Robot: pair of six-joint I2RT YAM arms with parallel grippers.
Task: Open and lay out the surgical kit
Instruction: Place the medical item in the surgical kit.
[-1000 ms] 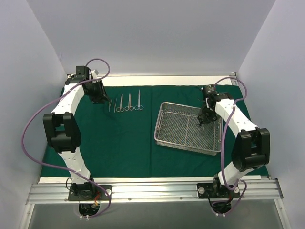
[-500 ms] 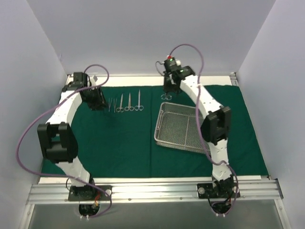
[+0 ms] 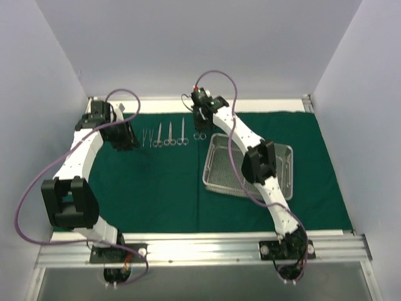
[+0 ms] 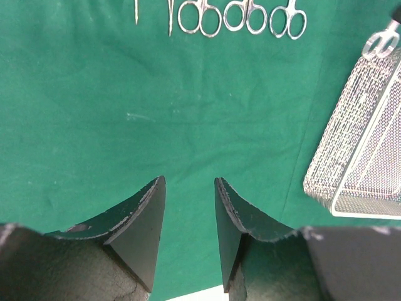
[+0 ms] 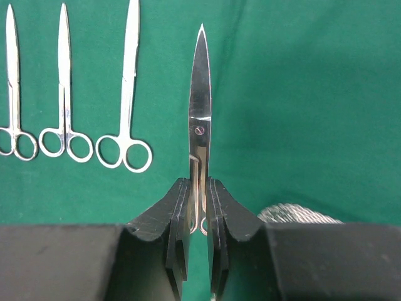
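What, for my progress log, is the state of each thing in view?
green drape, spread out flat.
wire-mesh tray, upright on the drape, visible part empty.
row of instruments, closed, lying side by side on the drape.
held scissors, blades closed, gripped beside the row.
right claw, shut on the held scissors.
left claw, open, empty, above bare drape.

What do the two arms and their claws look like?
The left arm and right arm have white links joined by black blocky joints, and a purple cable loops along each. The left claw and right claw have black, matte, wedge-shaped fingers.
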